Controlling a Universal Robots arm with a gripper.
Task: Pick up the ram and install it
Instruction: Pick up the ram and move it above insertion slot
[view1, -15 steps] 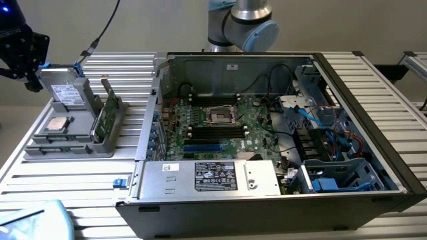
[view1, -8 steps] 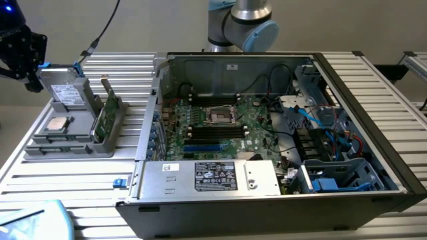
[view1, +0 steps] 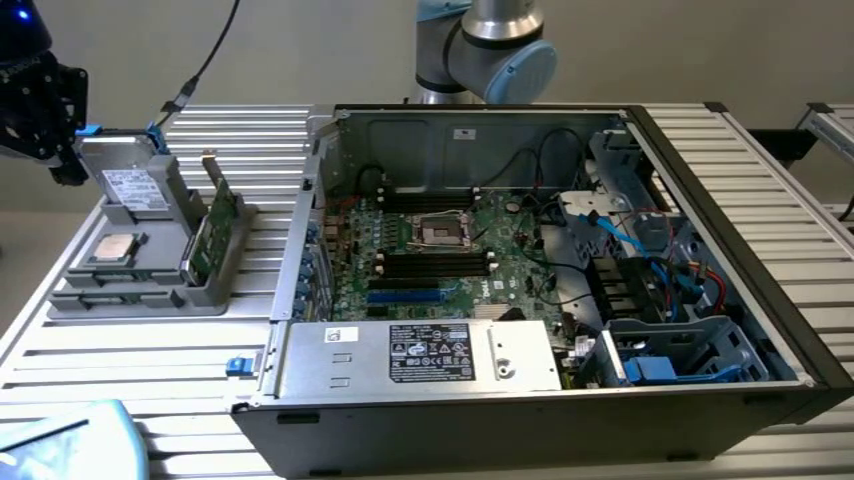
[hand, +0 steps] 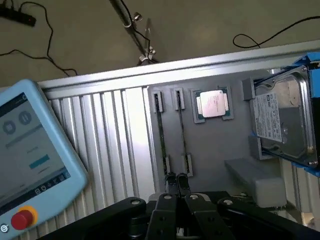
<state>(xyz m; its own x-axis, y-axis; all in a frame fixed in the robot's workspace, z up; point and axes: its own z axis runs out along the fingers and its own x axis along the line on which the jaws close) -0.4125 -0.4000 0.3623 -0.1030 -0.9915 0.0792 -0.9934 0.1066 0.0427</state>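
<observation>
Pressed together on nothing, my tool (hand: 175, 180) hangs pointing down at the exterior view's upper left, above the grey holder (view1: 134, 292). The ram (view1: 214, 240) stands on edge in that holder. Right of it, the open computer case (view1: 400, 130) sits on the tabletop (view1: 80, 380).

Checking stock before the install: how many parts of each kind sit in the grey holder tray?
Silver metal hard drive: 1
Square silver processor chip: 1
Thin green circuit boards standing on edge: 3
Total: 5
</observation>
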